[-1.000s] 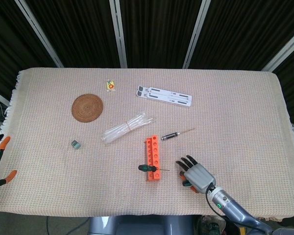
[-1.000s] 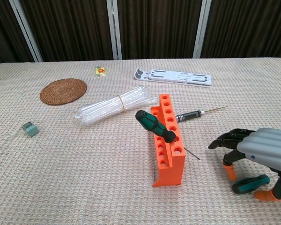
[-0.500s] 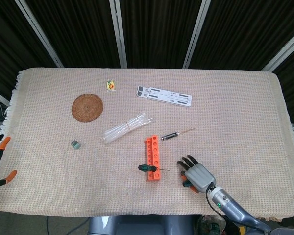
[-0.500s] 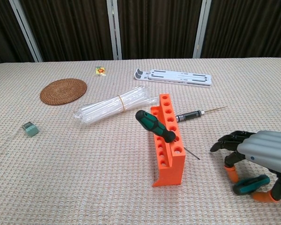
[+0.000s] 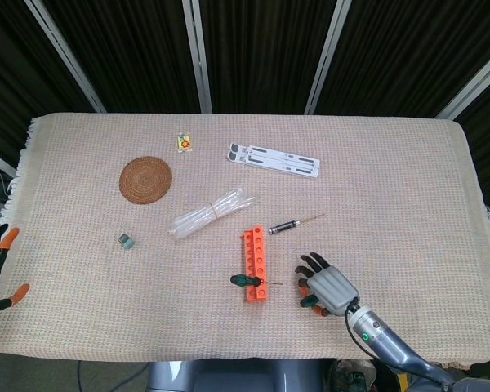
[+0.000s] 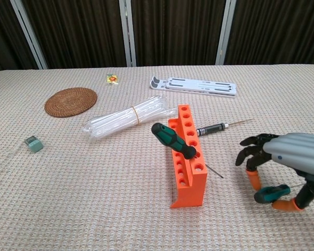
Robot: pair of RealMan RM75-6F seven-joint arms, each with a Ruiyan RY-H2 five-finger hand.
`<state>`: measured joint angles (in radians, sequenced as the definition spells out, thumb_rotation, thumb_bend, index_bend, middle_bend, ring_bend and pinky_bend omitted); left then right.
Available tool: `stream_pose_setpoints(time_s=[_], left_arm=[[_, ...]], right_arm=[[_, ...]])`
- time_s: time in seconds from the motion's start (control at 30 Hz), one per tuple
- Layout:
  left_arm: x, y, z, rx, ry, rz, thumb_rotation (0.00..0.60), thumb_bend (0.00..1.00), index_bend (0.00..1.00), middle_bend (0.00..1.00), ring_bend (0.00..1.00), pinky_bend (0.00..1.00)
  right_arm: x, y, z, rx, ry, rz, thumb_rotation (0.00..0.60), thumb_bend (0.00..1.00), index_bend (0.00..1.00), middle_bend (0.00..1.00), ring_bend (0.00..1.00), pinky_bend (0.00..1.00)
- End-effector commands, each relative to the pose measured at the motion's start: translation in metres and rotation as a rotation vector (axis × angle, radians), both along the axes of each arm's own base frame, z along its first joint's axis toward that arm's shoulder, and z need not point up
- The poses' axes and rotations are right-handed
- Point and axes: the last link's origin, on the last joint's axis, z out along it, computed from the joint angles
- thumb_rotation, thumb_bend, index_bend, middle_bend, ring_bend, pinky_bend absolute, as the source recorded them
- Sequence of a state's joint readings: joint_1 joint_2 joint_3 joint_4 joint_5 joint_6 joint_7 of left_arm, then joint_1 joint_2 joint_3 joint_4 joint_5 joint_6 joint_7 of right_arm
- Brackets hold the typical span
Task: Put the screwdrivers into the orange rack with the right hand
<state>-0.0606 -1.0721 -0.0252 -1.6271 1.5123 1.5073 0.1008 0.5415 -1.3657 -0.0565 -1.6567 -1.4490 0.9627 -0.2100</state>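
Right hand: the right hand (image 6: 282, 167) hovers low over the cloth at the near right, fingers curled downward, pinching a small green-handled screwdriver (image 6: 272, 193) between thumb and fingers; in the head view the hand (image 5: 327, 286) sits just right of the rack.
Held screwdriver: its green handle shows under the palm; its thin shaft sticks out to the right.
Orange rack: the orange rack (image 6: 189, 157) stands upright near the table's middle, its long side running near to far, apart from the hand by a strip of bare cloth.
Racked screwdriver: a green-and-black screwdriver (image 6: 172, 140) leans tilted through the rack near its near end, handle up to the left, thin tip poking out on the right toward the hand.
Loose screwdriver: a black-handled screwdriver (image 6: 220, 127) lies flat just right of the rack's far end, tip pointing far right.
Left hand: only orange fingertips of the left hand (image 5: 2, 269) show at the far left edge of the head view; it is spread open.
Open room: bare tablecloth (image 5: 408, 204) spreads to the right and far right of the hand, up to the table's right edge.
Far things: a white folded stand (image 6: 193, 85), a bundle of clear tubes (image 6: 128, 119), a round woven coaster (image 6: 70, 101), a small grey-green block (image 6: 33, 144) and a yellow packet (image 6: 112, 78) lie left and far, well apart from the hand.
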Motion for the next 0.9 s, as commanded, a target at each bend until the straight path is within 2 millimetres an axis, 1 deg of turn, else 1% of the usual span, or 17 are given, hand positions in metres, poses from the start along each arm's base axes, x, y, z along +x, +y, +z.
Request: stream_pose_setpoints(time_s=[0.03,0.2,0.23,0.33,0.5,0.63,0.73,0.9], left_arm=[[0.000,0.000,0.000,0.001,-0.001,0.000,0.600,0.20,0.00,0.00,0.00,0.00],[0.001,-0.002,0.000,-0.001,-0.003,0.003,0.600,0.20,0.00,0.00,0.00,0.00],[0.001,-0.002,0.000,-0.002,-0.004,0.004,0.600,0.20,0.00,0.00,0.00,0.00],[0.002,-0.003,-0.001,-0.007,-0.002,0.003,0.600,0.20,0.00,0.00,0.00,0.00],[0.004,-0.003,-0.001,-0.007,-0.002,-0.002,0.600,0.20,0.00,0.00,0.00,0.00],[0.006,-0.003,-0.002,-0.015,0.000,-0.006,0.600,0.20,0.00,0.00,0.00,0.00],[0.007,-0.004,-0.001,-0.011,0.002,-0.008,0.600,0.20,0.00,0.00,0.00,0.00],[0.008,-0.005,-0.001,-0.015,0.004,-0.005,0.600,0.20,0.00,0.00,0.00,0.00]], right_arm=[[0.025,-0.020,0.029,0.015,-0.221,-0.112,0.600,0.32,0.61,0.20,0.00,0.00],[0.043,-0.039,0.049,0.081,-0.485,-0.284,0.600,0.34,0.62,0.21,0.00,0.00],[0.048,-0.045,0.055,0.106,-0.583,-0.346,0.600,0.34,0.62,0.21,0.00,0.00],[0.060,-0.057,0.066,0.181,-0.796,-0.473,0.600,0.35,0.62,0.21,0.00,0.00],[0.069,-0.067,0.076,0.258,-0.953,-0.545,0.600,0.35,0.62,0.21,0.00,0.00],[0.079,-0.076,0.084,0.326,-1.114,-0.608,0.600,0.35,0.63,0.21,0.00,0.00],[0.084,-0.079,0.087,0.361,-1.181,-0.630,0.600,0.35,0.63,0.21,0.00,0.00],[0.088,-0.083,0.085,0.389,-1.216,-0.630,0.600,0.35,0.63,0.21,0.00,0.00]])
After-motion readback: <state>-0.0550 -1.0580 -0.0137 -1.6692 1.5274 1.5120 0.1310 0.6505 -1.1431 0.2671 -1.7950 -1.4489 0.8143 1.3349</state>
